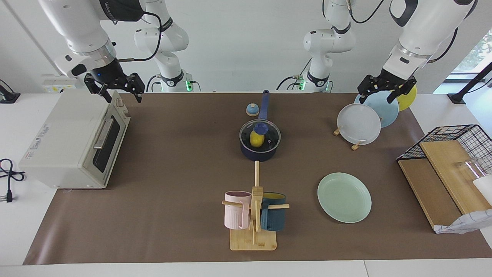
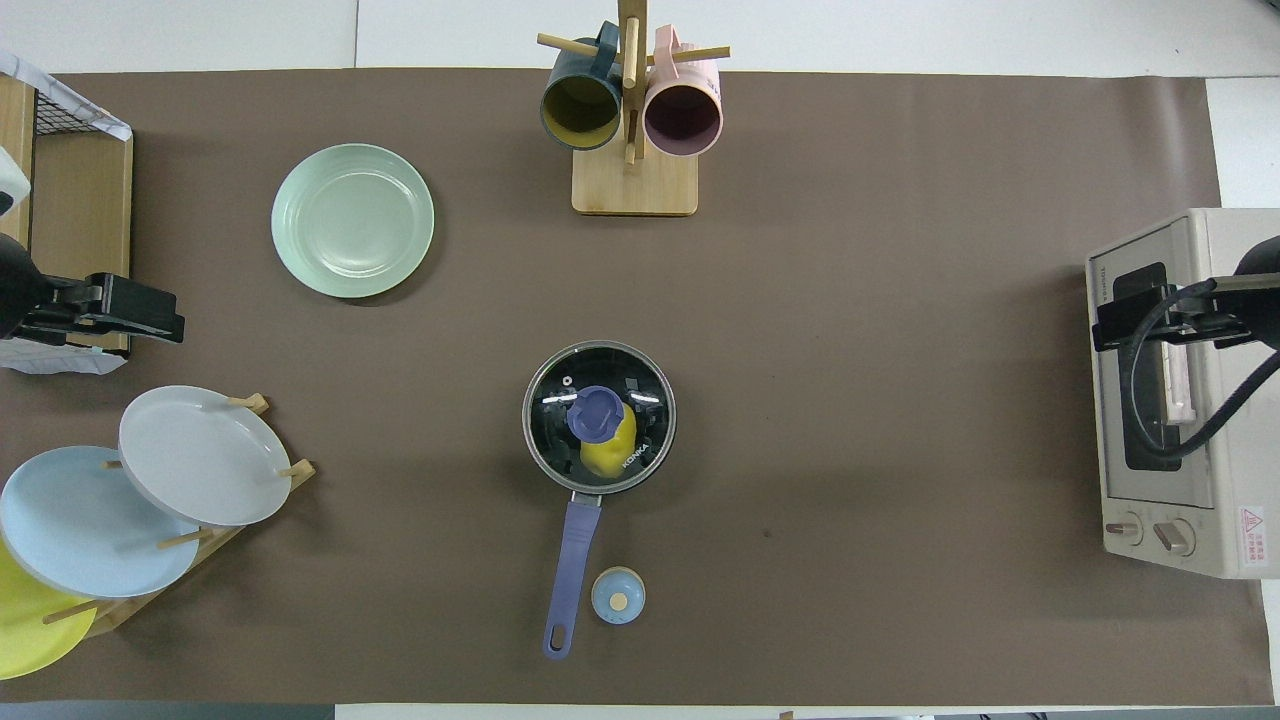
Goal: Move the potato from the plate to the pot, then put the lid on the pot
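Pointing pot point(image 1: 260, 151) handle toward robots; lid point(image 1: 260, 135) on. Left hand point(image 1: 381, 92), right hand point(image 1: 120, 91) open, empty.

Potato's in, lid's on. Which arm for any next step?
Neither: potato sits under the lid on the pot. Left pincer is over the racked plates, right pincer over the oven, both open.

potato point(image 1: 256, 139): in pot point(image 1: 260, 153), under lid point(image 1: 269, 132)
pot: mid-counter, nearer the robots than mug rack point(image 1: 253, 215)
plate point(image 1: 344, 197): beside mug rack, toward left arm's end
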`<state>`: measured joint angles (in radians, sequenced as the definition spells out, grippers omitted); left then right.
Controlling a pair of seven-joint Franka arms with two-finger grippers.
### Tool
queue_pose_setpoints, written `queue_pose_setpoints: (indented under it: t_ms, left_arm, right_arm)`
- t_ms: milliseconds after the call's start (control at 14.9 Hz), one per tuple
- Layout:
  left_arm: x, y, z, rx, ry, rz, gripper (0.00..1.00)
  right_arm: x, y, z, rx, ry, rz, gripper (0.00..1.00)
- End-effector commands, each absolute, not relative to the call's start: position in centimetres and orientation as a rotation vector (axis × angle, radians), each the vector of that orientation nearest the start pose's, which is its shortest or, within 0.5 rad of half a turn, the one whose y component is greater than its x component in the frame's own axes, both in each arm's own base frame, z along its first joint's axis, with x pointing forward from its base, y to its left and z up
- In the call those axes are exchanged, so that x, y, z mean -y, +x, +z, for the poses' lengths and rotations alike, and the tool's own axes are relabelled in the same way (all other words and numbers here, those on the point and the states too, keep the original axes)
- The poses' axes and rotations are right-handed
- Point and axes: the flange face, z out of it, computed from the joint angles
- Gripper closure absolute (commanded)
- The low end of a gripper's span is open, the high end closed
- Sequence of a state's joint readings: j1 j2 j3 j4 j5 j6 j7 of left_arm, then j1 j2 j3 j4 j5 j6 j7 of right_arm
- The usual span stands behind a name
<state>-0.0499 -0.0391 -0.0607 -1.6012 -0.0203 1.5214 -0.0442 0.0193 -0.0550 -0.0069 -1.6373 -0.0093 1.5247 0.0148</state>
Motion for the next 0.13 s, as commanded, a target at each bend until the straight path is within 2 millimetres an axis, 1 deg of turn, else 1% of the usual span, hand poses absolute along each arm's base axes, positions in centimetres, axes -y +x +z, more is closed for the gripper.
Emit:
queue_pose_setpoints:
  t_ms: [0, 67]
  left_arm:
    - [6.34, 53.29, 62.99, -0.101, -3.16, 0.066, 0.0]
    - [6.26, 53.3, 62.99, -0.098, -3.16, 0.066, 0.0]
  right_arm:
    - [-0.7, 52.62, 61.96, -0.007, -3.129, 0.096, 0.0]
    - [-0.7, 52.58, 62.04, -0.007, -3.129, 0.094, 0.0]
